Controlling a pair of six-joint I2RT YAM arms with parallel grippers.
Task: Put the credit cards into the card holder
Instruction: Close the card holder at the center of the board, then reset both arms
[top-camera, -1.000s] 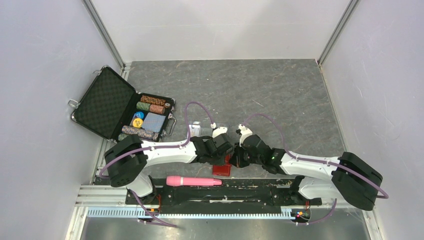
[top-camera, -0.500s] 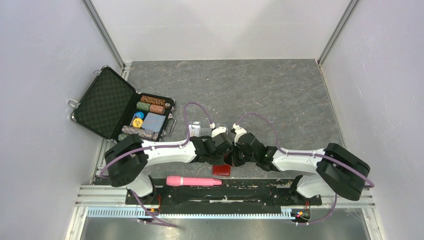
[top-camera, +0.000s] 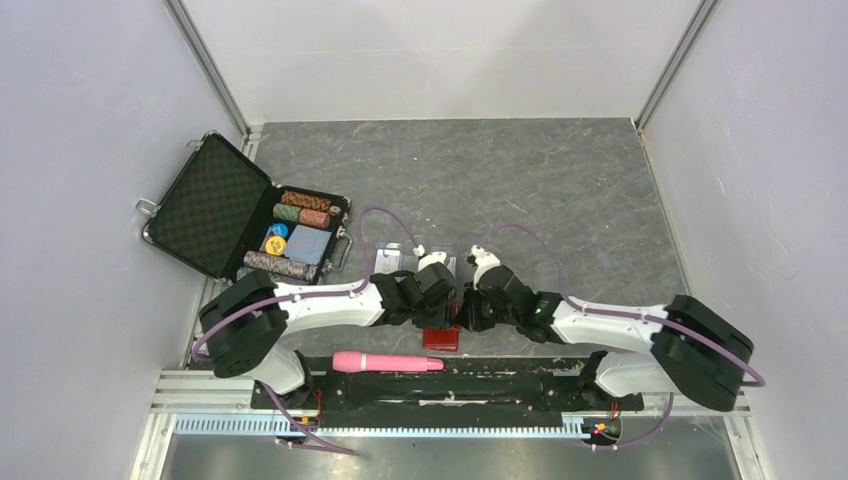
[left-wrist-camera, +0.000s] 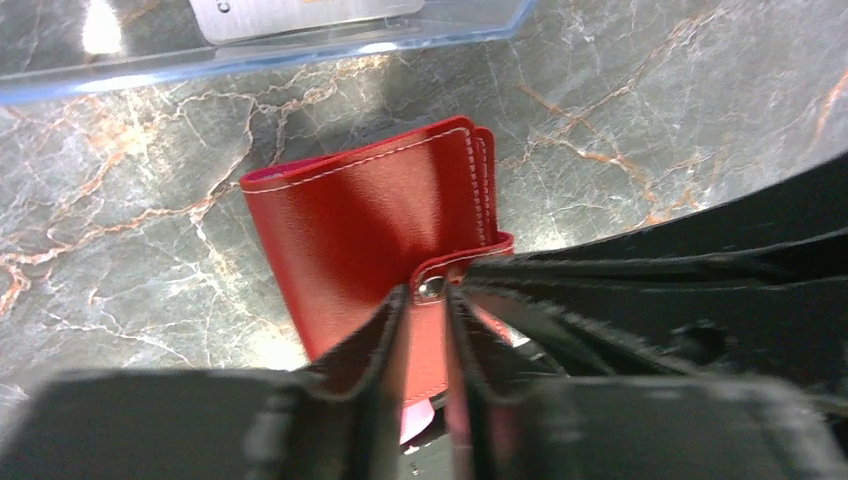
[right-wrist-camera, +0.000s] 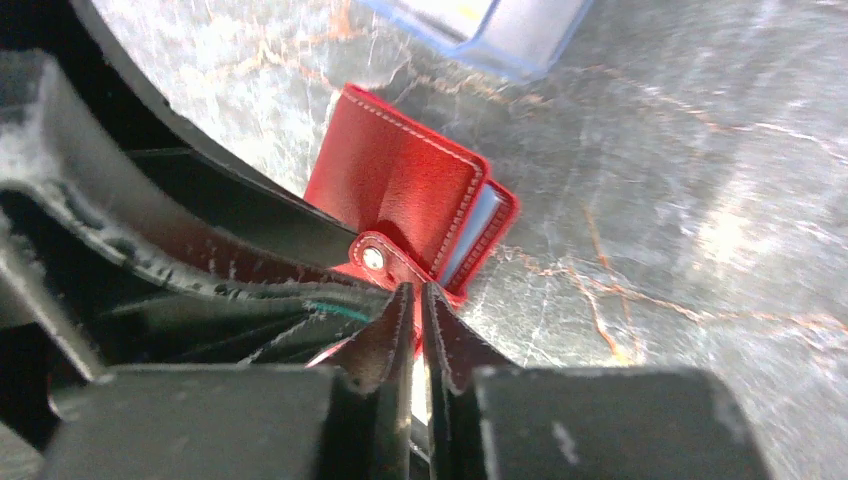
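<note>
The red card holder (top-camera: 443, 339) lies folded on the grey table near the front edge. In the left wrist view the card holder (left-wrist-camera: 370, 215) has its snap tab (left-wrist-camera: 432, 300) between my left gripper's (left-wrist-camera: 428, 330) fingers. My right gripper (right-wrist-camera: 411, 310) is shut, with its tips at the card holder's (right-wrist-camera: 400, 185) edge beside the snap. I cannot tell whether it pinches anything. Pale blue pockets (right-wrist-camera: 470, 243) show at the holder's open side. A grey credit card (left-wrist-camera: 300, 15) lies in the clear case. In the top view the two grippers, left (top-camera: 441, 305) and right (top-camera: 468, 310), meet over the holder.
A clear plastic case (top-camera: 395, 262) lies just behind the grippers; it also shows in the right wrist view (right-wrist-camera: 500, 30). An open black chip briefcase (top-camera: 240, 225) with poker chips stands at the left wall. A pink cylinder (top-camera: 386, 362) lies on the front rail.
Both grippers have stayed nearly in place over the card holder; the right arm swung in and partly back. The card holder has stayed in place.
</note>
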